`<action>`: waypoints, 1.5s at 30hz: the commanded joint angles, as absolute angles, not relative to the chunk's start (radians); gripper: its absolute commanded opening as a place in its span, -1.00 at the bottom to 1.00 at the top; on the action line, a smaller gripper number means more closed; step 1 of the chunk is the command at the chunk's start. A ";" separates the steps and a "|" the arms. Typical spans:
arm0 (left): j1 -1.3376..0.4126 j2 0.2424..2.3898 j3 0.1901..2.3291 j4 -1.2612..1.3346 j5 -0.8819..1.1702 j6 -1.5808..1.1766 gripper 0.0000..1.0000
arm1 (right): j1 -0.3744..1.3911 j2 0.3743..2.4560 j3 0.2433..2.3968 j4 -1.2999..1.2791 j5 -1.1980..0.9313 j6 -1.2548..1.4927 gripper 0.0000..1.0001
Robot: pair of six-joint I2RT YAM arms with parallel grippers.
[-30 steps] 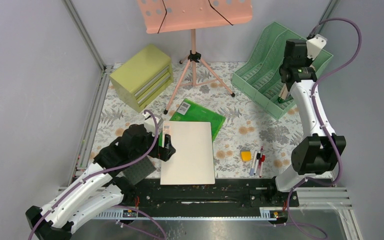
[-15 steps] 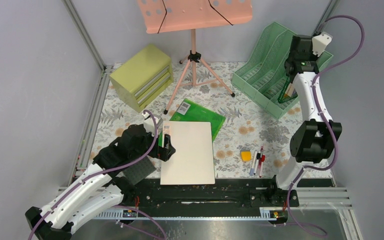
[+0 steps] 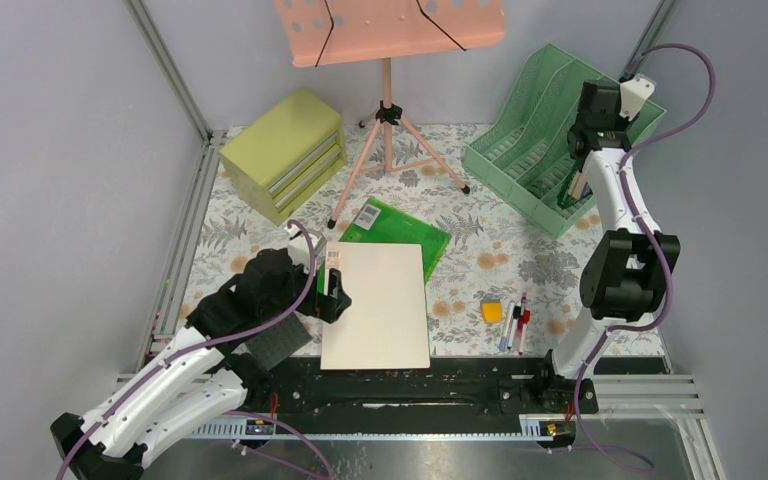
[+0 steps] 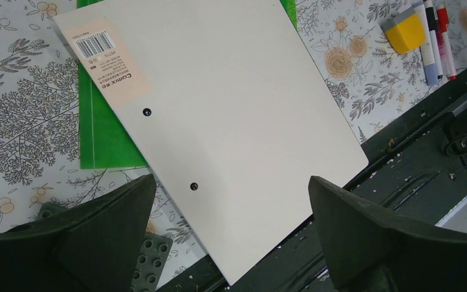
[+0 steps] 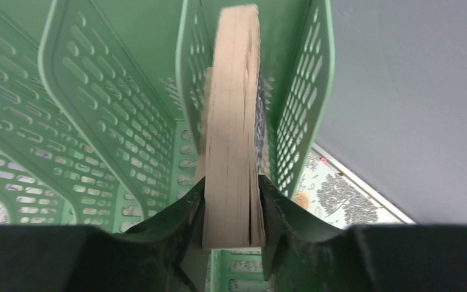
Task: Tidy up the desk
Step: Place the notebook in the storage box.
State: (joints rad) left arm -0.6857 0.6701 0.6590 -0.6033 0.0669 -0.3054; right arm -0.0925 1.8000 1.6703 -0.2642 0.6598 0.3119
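Observation:
The desk (image 3: 500,255) has a fern and orange flower print. My right gripper (image 5: 231,201) is opening around a thick book (image 5: 234,121), page edges toward the camera, upright inside the rightmost slot of the green mesh file rack (image 3: 530,150). From above the book (image 3: 572,185) shows at the rack's right end under the right arm. My left gripper (image 4: 231,237) is open and empty, hovering above the near left part of a white folder (image 4: 219,109) that lies on a green folder (image 4: 100,134); the same white folder (image 3: 375,305) lies at the desk's near middle.
An olive-yellow drawer cabinet (image 3: 285,152) stands at the back left. A pink music stand (image 3: 388,120) stands at the back middle. A yellow eraser (image 3: 492,311) and several pens (image 3: 516,322) lie right of the white folder. A grey studded plate (image 3: 280,343) lies under the left arm.
The right arm has shifted over the file rack's right end, with the book going lower into the rightmost slot. The left arm has not moved.

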 commanded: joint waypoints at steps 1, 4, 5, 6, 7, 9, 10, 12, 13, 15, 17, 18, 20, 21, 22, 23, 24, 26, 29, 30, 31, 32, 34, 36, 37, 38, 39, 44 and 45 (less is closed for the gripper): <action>-0.682 0.669 0.681 -0.558 0.077 -0.290 0.98 | -0.089 1.749 1.692 -0.132 0.635 0.315 -0.08; -0.681 0.666 0.680 -0.559 0.074 -0.290 0.98 | -0.089 1.749 1.699 -0.147 0.648 0.321 0.23; -0.682 0.667 0.680 -0.558 0.075 -0.289 0.97 | -0.089 1.747 1.700 -0.151 0.649 0.323 0.29; -0.682 0.666 0.680 -0.559 0.074 -0.289 0.98 | -0.089 1.746 1.701 -0.157 0.649 0.324 0.33; -0.681 0.666 0.681 -0.560 0.074 -0.288 0.98 | -0.089 1.745 1.701 -0.162 0.649 0.323 0.35; -0.682 0.663 0.681 -0.560 0.074 -0.290 0.97 | -0.089 1.738 1.699 -0.179 0.642 0.323 0.37; -0.682 0.663 0.681 -0.560 0.074 -0.290 0.98 | -0.089 1.736 1.704 -0.196 0.637 0.323 0.39; -0.682 0.663 0.682 -0.560 0.073 -0.290 0.97 | -0.089 1.724 1.712 -0.240 0.633 0.351 0.43; -0.682 0.663 0.682 -0.560 0.072 -0.289 0.98 | -0.089 1.714 1.709 -0.257 0.622 0.363 0.45; -0.681 0.663 0.681 -0.562 0.069 -0.290 0.98 | -0.089 1.686 1.691 -0.268 0.576 0.393 0.50; -0.681 0.661 0.681 -0.563 0.070 -0.290 0.98 | -0.089 1.659 1.670 -0.270 0.524 0.411 0.54; -0.681 0.661 0.682 -0.563 0.069 -0.291 0.98 | -0.089 1.646 1.664 -0.275 0.499 0.418 0.54; -0.681 0.661 0.681 -0.562 0.068 -0.291 0.98 | -0.089 1.622 1.654 -0.288 0.444 0.437 0.54; -0.681 0.660 0.682 -0.563 0.068 -0.291 0.98 | -0.088 1.612 1.651 -0.292 0.417 0.442 0.54; -0.682 0.662 0.682 -0.563 0.070 -0.290 0.98 | -0.088 1.601 1.648 -0.300 0.392 0.444 0.54; -0.682 0.663 0.682 -0.563 0.070 -0.291 0.98 | -0.087 1.588 1.645 -0.309 0.376 0.446 0.54; -0.681 0.662 0.681 -0.563 0.070 -0.291 0.97 | -0.087 1.573 1.640 -0.317 0.361 0.446 0.56; -0.681 0.663 0.683 -0.563 0.070 -0.291 0.97 | -0.086 1.539 1.627 -0.327 0.349 0.443 0.59; -0.682 0.664 0.683 -0.563 0.070 -0.291 0.97 | -0.085 1.484 1.593 -0.333 0.316 0.433 0.61; -0.681 0.664 0.682 -0.562 0.070 -0.291 0.98 | -0.081 1.465 1.581 -0.339 0.307 0.432 0.62; -0.681 0.663 0.683 -0.563 0.069 -0.291 0.98 | -0.078 1.446 1.570 -0.344 0.294 0.429 0.63; -0.682 0.663 0.683 -0.564 0.069 -0.291 0.98 | -0.075 1.429 1.557 -0.354 0.284 0.430 0.64; -0.681 0.663 0.686 -0.566 0.069 -0.291 0.98 | -0.066 1.392 1.530 -0.370 0.256 0.435 0.67; -0.681 0.659 0.686 -0.567 0.068 -0.290 0.97 | -0.052 1.353 1.480 -0.385 0.224 0.443 0.70; -0.681 0.656 0.686 -0.568 0.068 -0.290 0.97 | -0.044 1.335 1.458 -0.393 0.206 0.442 0.73; -0.682 0.655 0.686 -0.567 0.067 -0.290 0.97 | -0.033 1.317 1.435 -0.405 0.196 0.446 0.76; -0.681 0.652 0.685 -0.567 0.065 -0.290 0.98 | -0.023 1.300 1.411 -0.419 0.187 0.446 0.78; -0.681 0.654 0.684 -0.567 0.058 -0.291 0.97 | 0.082 1.248 1.292 -0.460 0.154 0.418 0.91; -0.682 0.658 0.685 -0.568 0.059 -0.291 0.97 | 0.101 1.248 1.279 -0.481 0.152 0.412 0.94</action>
